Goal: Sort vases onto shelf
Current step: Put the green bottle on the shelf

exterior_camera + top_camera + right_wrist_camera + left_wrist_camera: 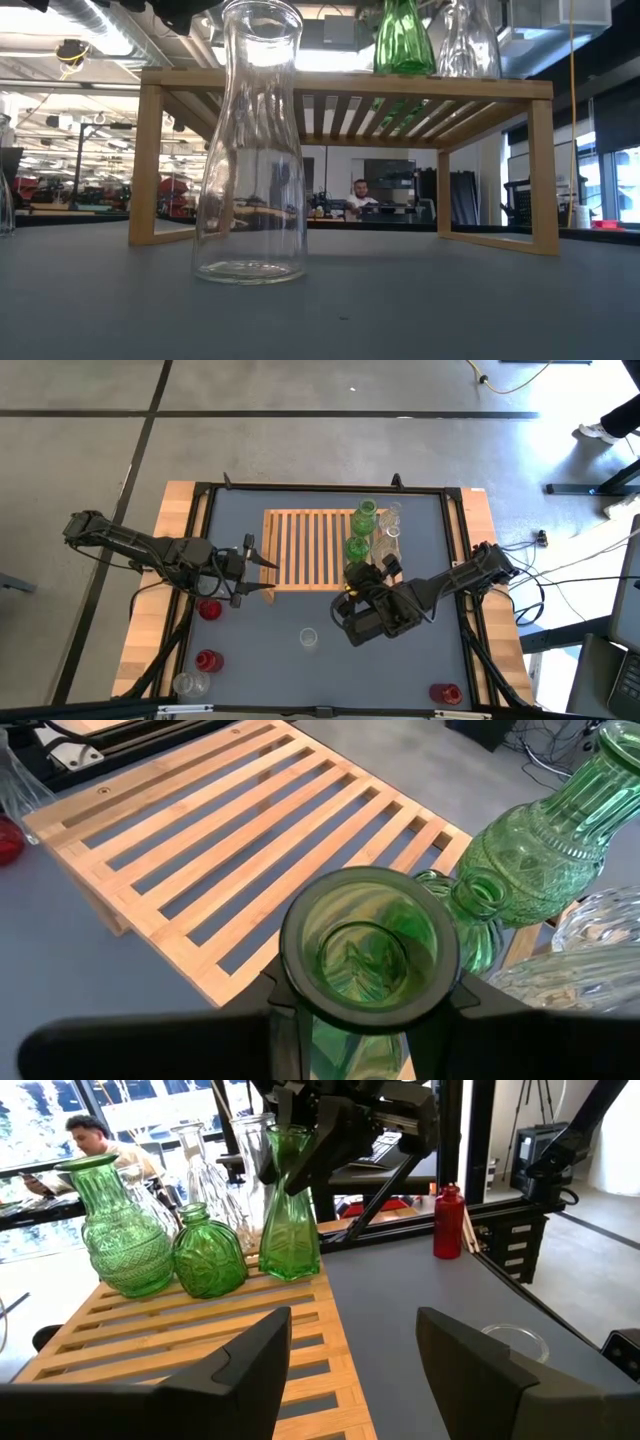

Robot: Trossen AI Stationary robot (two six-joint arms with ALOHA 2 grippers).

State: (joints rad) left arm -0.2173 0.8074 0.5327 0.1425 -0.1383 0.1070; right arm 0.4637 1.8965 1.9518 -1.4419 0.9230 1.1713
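Holding a tall green vase (365,955) by its neck, the right gripper (330,1140) stands over the front right corner of the shelf (305,550). Its jaws pinch the glass just below the flared rim, and the base appears seated on the slats beside two other green vases — a round one (208,1250) and a larger bulbous one (122,1230) — with clear vases (215,1170) just to the right of them.

The left gripper (350,1370) waits at the shelf's left edge, jaws spread, holding nothing.

Handling assessment: pressed glass, rigid and smooth, likely slippery against hard fingers and liable to chip or crack on a knock. The tall vase is narrow-necked and wider at the foot, so the neck under the lip looks the soundest hold; the lip should stop a downward slip. The vases stand close — touching or nearly so — which leaves little room for opening the jaws.

Outstanding items: three red vases (209,609) and at least three clear ones (308,637) stand on the table (400,660), off the shelf. One clear vase (250,150) has a waisted neck that should suit the same grip.
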